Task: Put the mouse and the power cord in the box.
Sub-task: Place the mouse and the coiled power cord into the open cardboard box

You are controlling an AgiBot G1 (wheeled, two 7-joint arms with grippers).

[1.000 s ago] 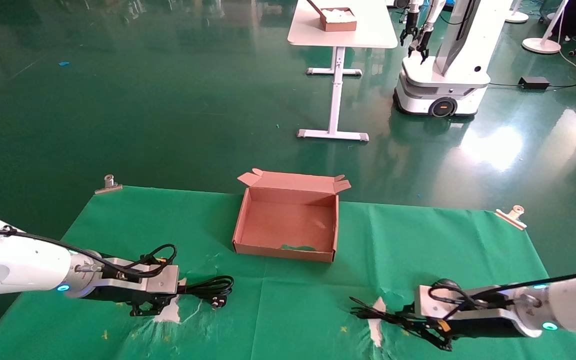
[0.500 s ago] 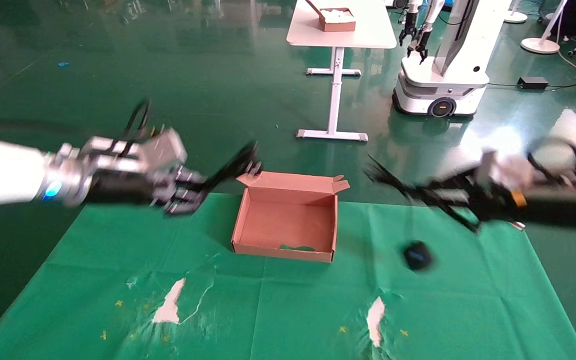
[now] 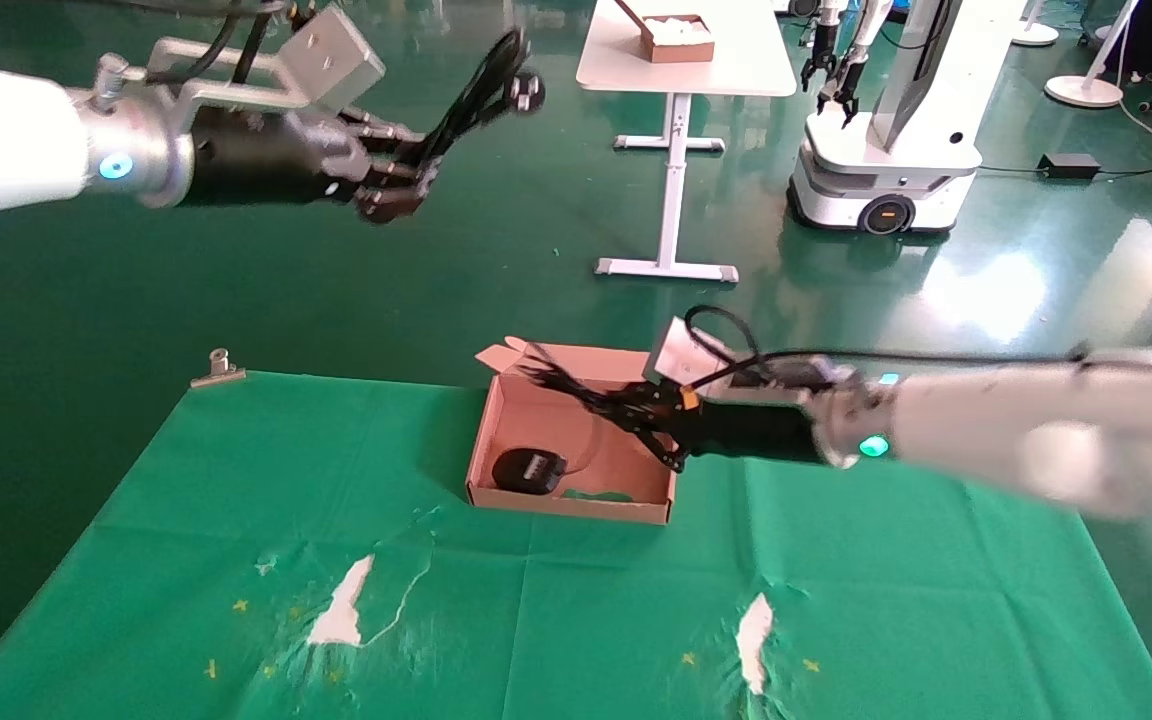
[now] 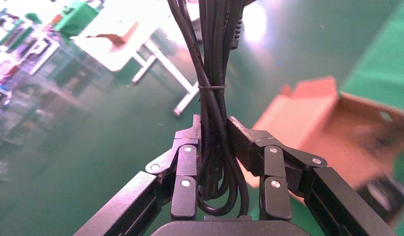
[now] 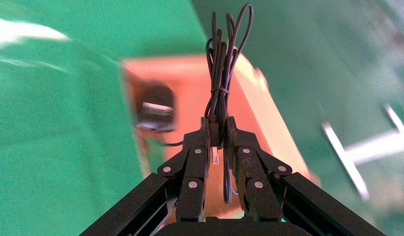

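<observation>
A: Where do we have the mouse [image 3: 528,468]?

B: It lies in the box [image 3: 576,500], in the corner at about 8 o'clock from the box's middle. We hold its bundled thin cable [image 5: 220,73] in our right gripper [image 3: 626,412], whose jaws are pressed together on the bundle, hovering over the box's open top toward its 3 o'clock side.

A: And the power cord [image 4: 214,73]?

B: We hold it high, well apart from the worktop [image 3: 936,560], at about 11 o'clock from the box. Our left gripper [image 3: 406,170] has its jaws pinching the looped cable, tied with a thin band, and the plug [image 3: 528,90] points away toward 2 o'clock from the gripper.

A: How does the box sit?

B: It rests on the green cloth at the worktop's 12 o'clock edge, with its flap lid [image 3: 586,362] standing open on the far side.
</observation>
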